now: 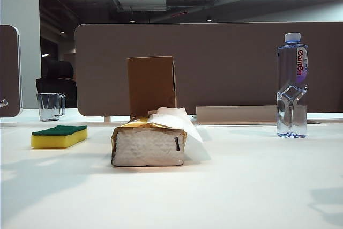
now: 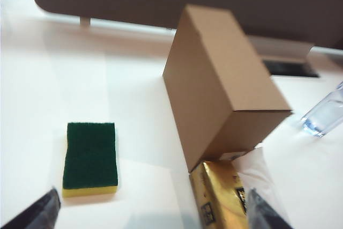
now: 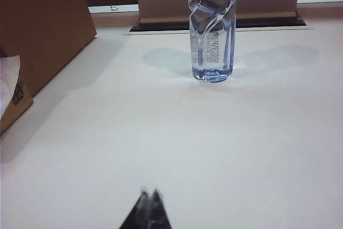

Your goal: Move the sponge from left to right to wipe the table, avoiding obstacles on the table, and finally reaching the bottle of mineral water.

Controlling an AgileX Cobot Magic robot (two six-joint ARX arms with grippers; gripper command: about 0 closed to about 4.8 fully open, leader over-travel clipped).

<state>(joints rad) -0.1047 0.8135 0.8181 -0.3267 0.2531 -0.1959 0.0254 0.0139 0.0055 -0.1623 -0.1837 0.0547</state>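
Note:
The yellow sponge (image 1: 59,136) with its dark green top lies flat at the left of the white table (image 1: 241,186). The gold tissue pack (image 1: 149,144) sits mid-table with a white sheet sticking out, and the upright brown cardboard box (image 1: 151,85) stands right behind it. The bottle of mineral water (image 1: 292,87) stands at the right. In the left wrist view my left gripper (image 2: 153,214) hangs open above the table, short of the sponge (image 2: 90,158), with the tissue pack (image 2: 220,197) by one finger and the box (image 2: 222,84) beyond. My right gripper (image 3: 149,194) is shut, empty, facing the bottle (image 3: 212,25). Only the tip of my left gripper shows in the exterior view.
A clear glass mug (image 1: 51,105) stands at the back left behind the sponge. Brown-grey divider panels (image 1: 225,63) close off the far side of the table. A cable slot with a raised flap (image 3: 217,4) lies just behind the bottle.

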